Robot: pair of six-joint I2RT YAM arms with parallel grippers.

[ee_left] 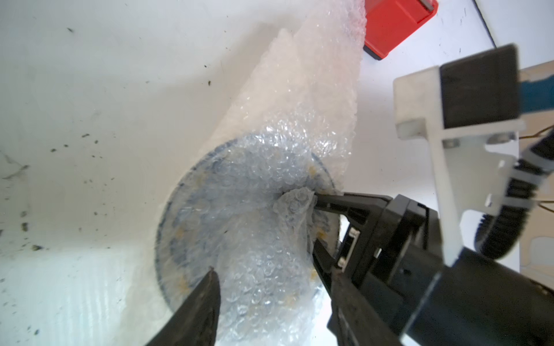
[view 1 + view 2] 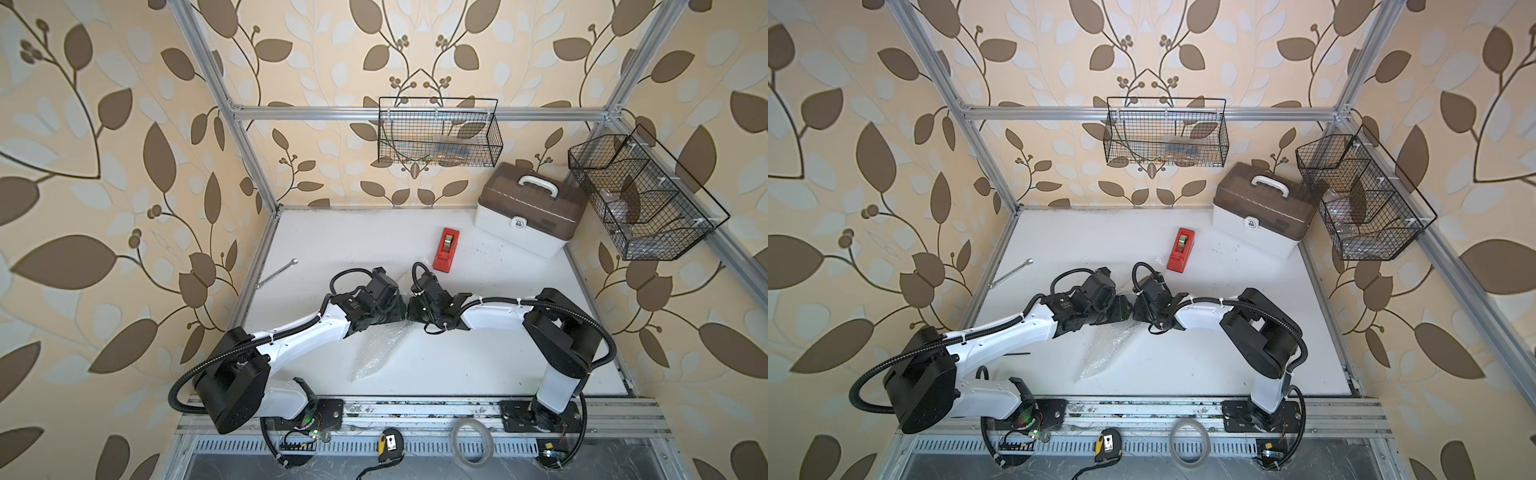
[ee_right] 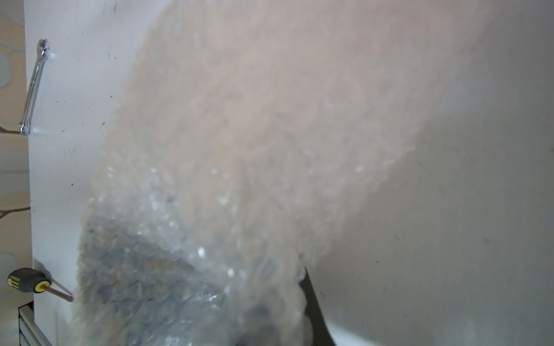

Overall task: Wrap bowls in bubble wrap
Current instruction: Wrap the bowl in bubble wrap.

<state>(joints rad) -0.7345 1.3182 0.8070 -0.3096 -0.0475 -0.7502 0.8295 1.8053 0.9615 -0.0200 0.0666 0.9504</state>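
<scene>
The bowl [image 1: 192, 209], round, patterned in blue with orange-yellow spots, lies on the white table under the bubble wrap [image 1: 302, 99]. The wrap runs as a long crumpled strip over it and trails toward the table's front in both top views [image 2: 378, 349] [image 2: 1104, 353]. My left gripper [image 1: 272, 275] is open, one finger on each side of the wrap over the bowl. My right gripper [image 1: 314, 200] is shut on a bunched fold of bubble wrap above the bowl's middle. In the right wrist view the wrap [image 3: 239, 149] covers much of the frame and hides most of that gripper [image 3: 278, 299]. Both wrists hide the bowl in the top views.
A red tape dispenser [image 2: 445, 249] stands just behind the wrists. A wrench [image 2: 276, 273] lies at the left edge and a screwdriver [image 3: 27, 280] nearby. A toolbox [image 2: 528, 208] sits back right, below two wire baskets [image 2: 438, 133] [image 2: 640, 199]. A tape ring [image 2: 472, 442] and a tape measure [image 2: 390, 445] lie on the front rail.
</scene>
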